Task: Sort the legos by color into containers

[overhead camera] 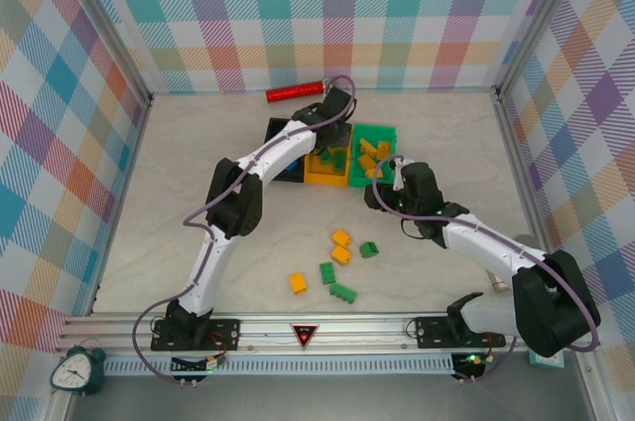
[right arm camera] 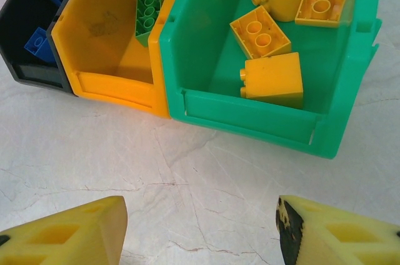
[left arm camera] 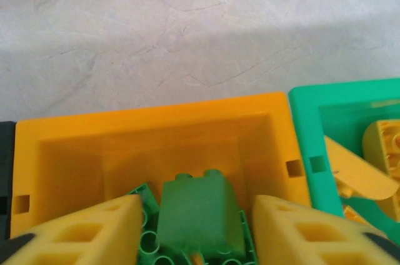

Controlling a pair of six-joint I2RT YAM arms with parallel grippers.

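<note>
Three bins stand in a row: black (overhead camera: 281,143), orange (overhead camera: 325,175) and green (overhead camera: 377,135). My left gripper (overhead camera: 333,139) hangs open over the orange bin (left arm camera: 156,118). A green brick (left arm camera: 200,205) sits between its fingers with a gap on each side, resting on other green bricks. My right gripper (right arm camera: 201,221) is open and empty over bare table, just in front of the green bin (right arm camera: 250,118), which holds several yellow bricks (right arm camera: 274,80). The black bin (right arm camera: 31,71) holds blue bricks (right arm camera: 36,45). Loose orange (overhead camera: 341,246) and green (overhead camera: 342,292) bricks lie nearer the bases.
A red cylinder with a silver tip (overhead camera: 295,93) lies behind the bins by the back wall. Checked walls enclose the table on three sides. An aluminium rail (overhead camera: 317,322) runs along the near edge.
</note>
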